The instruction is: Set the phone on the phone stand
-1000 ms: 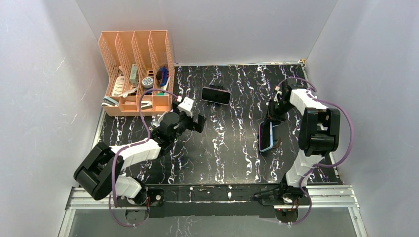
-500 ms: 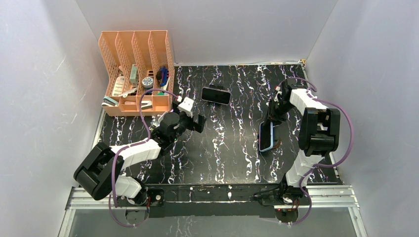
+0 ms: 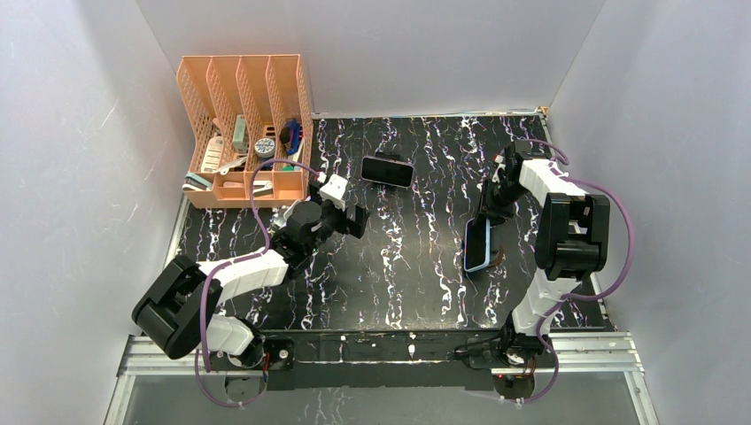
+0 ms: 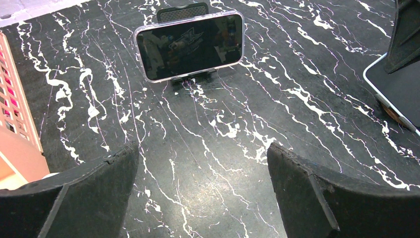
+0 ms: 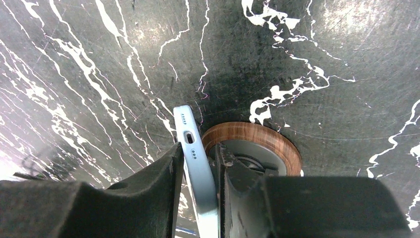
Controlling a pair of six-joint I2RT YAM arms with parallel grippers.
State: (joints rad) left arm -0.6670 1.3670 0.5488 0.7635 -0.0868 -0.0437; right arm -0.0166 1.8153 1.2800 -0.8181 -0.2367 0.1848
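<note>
right end effector (image 5: pixel 199 151) pinches phone (image 5: pixel 190 130) beside stand (image 5: pixel 260 135)

Organizer (image 3: pixel 243 133) sits far left, propped phone (image 3: pixel 387 170) centre-back, second phone (image 3: pixel 477 244) right.

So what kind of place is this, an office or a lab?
Most likely a robot test cell: plain white walls box in a black marbled table, two robot arms are bolted to a metal rail at its near edge, and an orange desk organiser sits in the corner.
</note>
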